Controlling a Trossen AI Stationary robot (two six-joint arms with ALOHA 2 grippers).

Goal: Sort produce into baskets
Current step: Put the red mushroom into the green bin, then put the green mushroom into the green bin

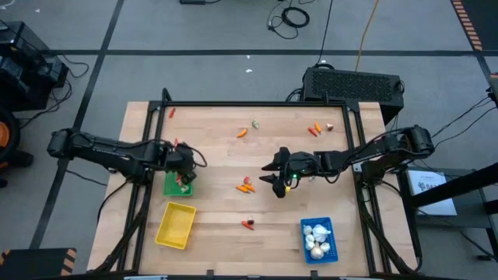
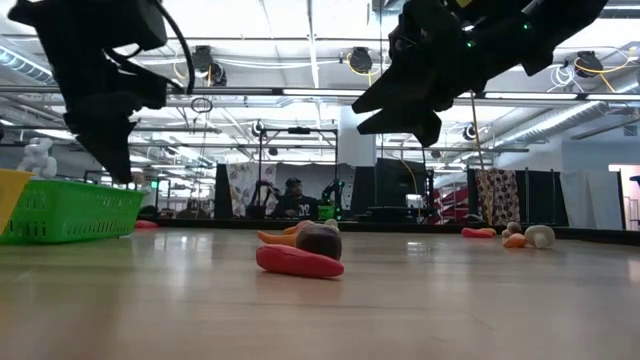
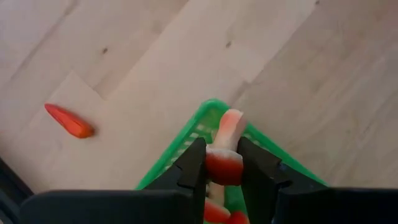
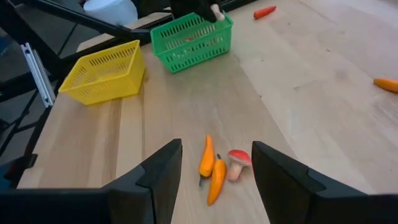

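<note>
- The left pincer (image 3: 222,171) hangs over the green basket (image 1: 177,185), its fingers (image 3: 190,168) clamped on a toy mushroom (image 3: 225,149) with a red cap and a pale pink stalk
- More red pieces lie in the green basket just under that pincer; how many I cannot tell
- The right pincer (image 4: 214,165) hovers above mid-bench with its fingers apart and nothing between them
- Just below it on the wooden bench (image 1: 218,214) lie three pieces close together: two orange carrot-like pieces (image 4: 211,167) and one small red-capped mushroom (image 4: 237,163)
- One red and dark piece (image 1: 248,225) lies alone nearer the front edge, between the yellow basket (image 1: 176,225) and the blue basket (image 1: 318,238)
- Three baskets in all: green, yellow, blue, each a shallow rectangular tray
- The blue basket holds white garlic-like bulbs (image 1: 317,239), about four
- Toward the far edge lie an orange piece with a pale one (image 1: 247,129), an orange-red pair with a pale bit (image 1: 318,128), and one red piece (image 1: 172,112) at the far left corner
</note>
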